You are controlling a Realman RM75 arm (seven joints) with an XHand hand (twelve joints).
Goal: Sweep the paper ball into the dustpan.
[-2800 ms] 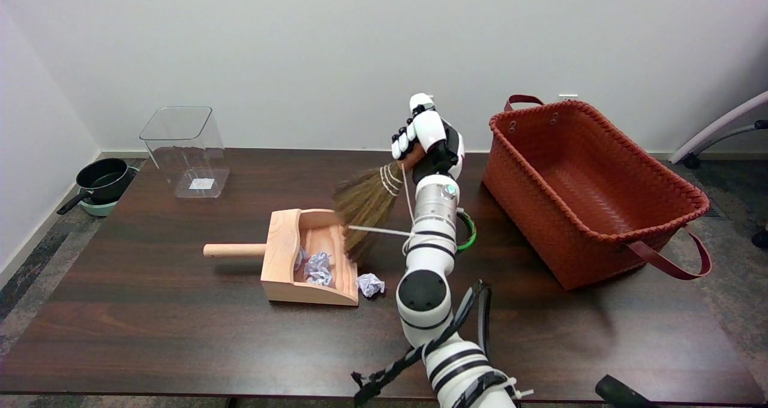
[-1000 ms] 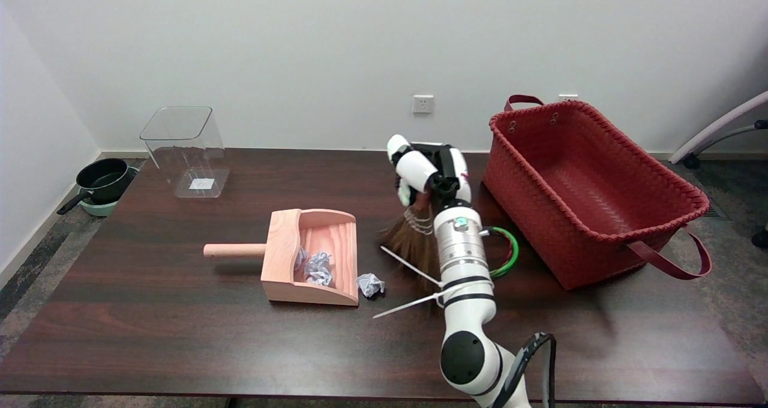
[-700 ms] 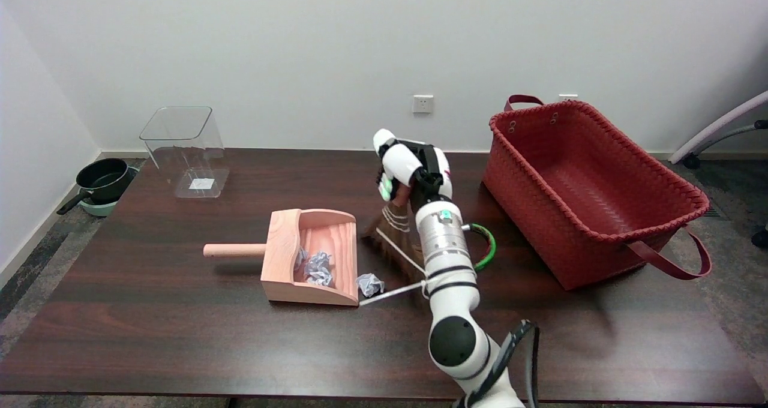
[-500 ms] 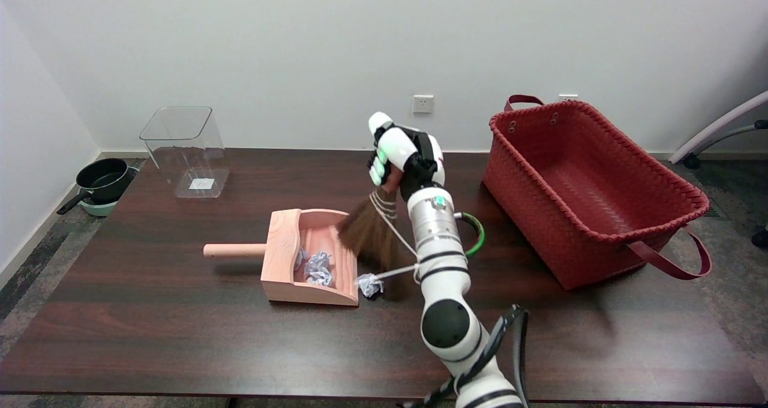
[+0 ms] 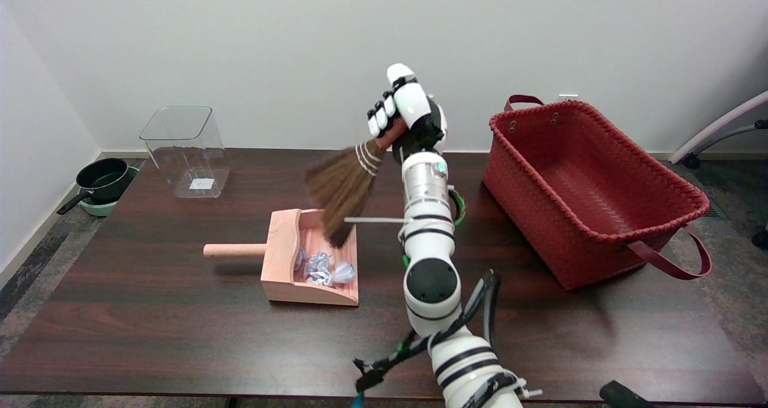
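Note:
A wooden dustpan (image 5: 282, 246) lies on the dark table (image 5: 150, 324), its round handle pointing left and its open mouth facing right. Several crumpled paper balls (image 5: 327, 271) lie inside it, the rightmost one (image 5: 344, 271) just within the mouth. My right hand (image 5: 405, 113) grips the short handle of a straw hand broom (image 5: 341, 187) above the table. The broom slants down to the left, and its bristle tips hang over the far right corner of the pan.
A large red woven basket (image 5: 585, 186) with handles stands to the right of my arm. A clear plastic bin (image 5: 186, 151) sits at the table's back left. A black pan (image 5: 102, 183) rests on the floor at the far left.
The broom swept left, and the paper ball that lay just outside the pan's mouth now sits inside it. My hand has since risen with the broom.

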